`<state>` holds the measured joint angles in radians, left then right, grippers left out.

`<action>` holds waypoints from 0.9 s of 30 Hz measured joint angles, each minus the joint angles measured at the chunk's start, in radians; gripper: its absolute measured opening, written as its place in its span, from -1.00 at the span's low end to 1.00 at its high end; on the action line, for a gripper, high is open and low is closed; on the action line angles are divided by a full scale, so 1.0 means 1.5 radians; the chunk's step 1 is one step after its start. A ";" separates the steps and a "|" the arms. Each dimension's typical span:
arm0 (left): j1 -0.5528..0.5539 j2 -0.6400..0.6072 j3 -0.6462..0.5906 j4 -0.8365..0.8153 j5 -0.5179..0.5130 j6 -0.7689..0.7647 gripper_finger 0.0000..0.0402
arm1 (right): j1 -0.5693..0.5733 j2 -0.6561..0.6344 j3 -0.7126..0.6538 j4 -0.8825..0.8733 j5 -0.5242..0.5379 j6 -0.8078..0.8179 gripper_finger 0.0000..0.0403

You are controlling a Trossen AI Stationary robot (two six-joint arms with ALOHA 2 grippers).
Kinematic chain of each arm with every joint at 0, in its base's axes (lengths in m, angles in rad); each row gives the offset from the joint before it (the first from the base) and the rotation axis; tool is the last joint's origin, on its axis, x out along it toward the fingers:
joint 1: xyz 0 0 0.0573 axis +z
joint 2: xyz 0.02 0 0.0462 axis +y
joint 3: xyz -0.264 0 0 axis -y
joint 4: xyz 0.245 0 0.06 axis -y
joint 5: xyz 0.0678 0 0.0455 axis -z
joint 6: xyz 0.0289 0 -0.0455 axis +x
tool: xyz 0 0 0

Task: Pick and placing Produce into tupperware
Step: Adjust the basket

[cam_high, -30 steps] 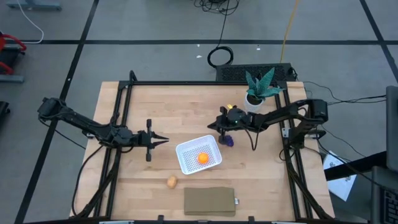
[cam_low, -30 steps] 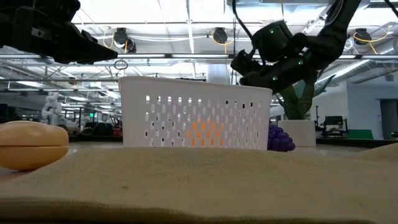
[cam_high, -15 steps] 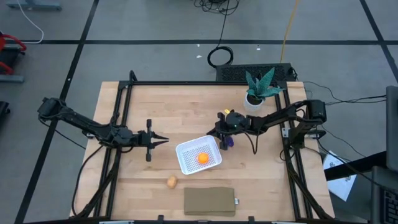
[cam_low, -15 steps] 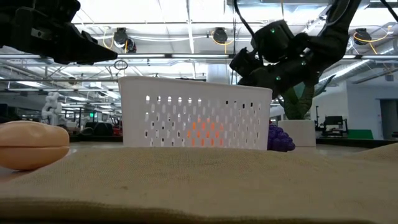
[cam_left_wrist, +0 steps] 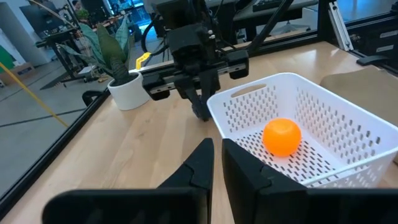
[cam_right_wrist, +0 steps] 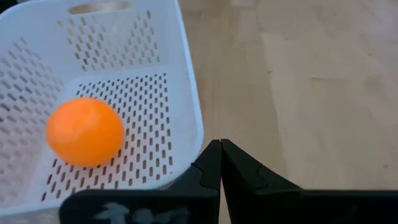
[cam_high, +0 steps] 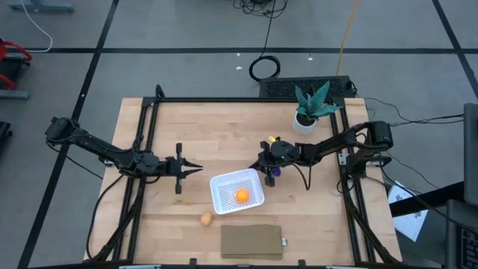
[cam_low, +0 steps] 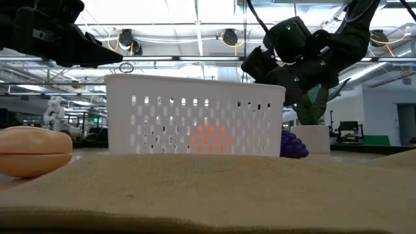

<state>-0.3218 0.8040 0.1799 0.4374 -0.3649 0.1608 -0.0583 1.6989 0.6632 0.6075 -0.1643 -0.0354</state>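
The white tupperware (cam_high: 237, 190) stands on the wooden table with the orange produce (cam_high: 242, 195) lying on its perforated bottom. My right gripper (cam_high: 264, 175) is shut at the tupperware's far right corner. The purple produce (cam_high: 274, 171) lies on the table just beside and partly under that gripper, and it also shows to the tupperware's right (cam_low: 294, 144) in the low view. The tan produce (cam_high: 206, 218) lies on the table near the tupperware's near left corner. My left gripper (cam_high: 198, 169) hovers shut to the left of the tupperware, touching nothing. My right gripper meets the tupperware's far right corner (cam_right_wrist: 198, 134) with the side of its shut fingers (cam_left_wrist: 200, 111), from outside the wall. The fingers come slanting down from the table's right side. The tupperware stays flat on the table.
A flat brown pad (cam_high: 252, 241) lies at the near edge. A green potted plant (cam_high: 310, 110) stands at the far right. Black frame rails (cam_high: 146, 134) run along the table's left, right and far sides. Bare wood shows in the table's far middle.
My right gripper, still shut, has swung toward the table's near edge against the tupperware's corner. The tupperware has slid a little toward the near edge and turned about, with the orange produce still inside. The purple produce has stayed put.
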 joint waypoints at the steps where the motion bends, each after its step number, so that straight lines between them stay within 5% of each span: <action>1: 0.000 0.000 0.000 0.000 0.000 -0.001 -0.82 | 0.005 0.000 0.000 -0.001 0.001 0.004 -1.00; 27: 0.000 0.000 0.000 0.000 0.000 -0.006 -0.82 | 0.050 0.000 0.000 -0.010 0.003 0.005 -1.00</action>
<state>-0.3218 0.8040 0.1799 0.4370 -0.3649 0.1514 0.0173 1.6985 0.6632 0.5929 -0.1598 -0.0278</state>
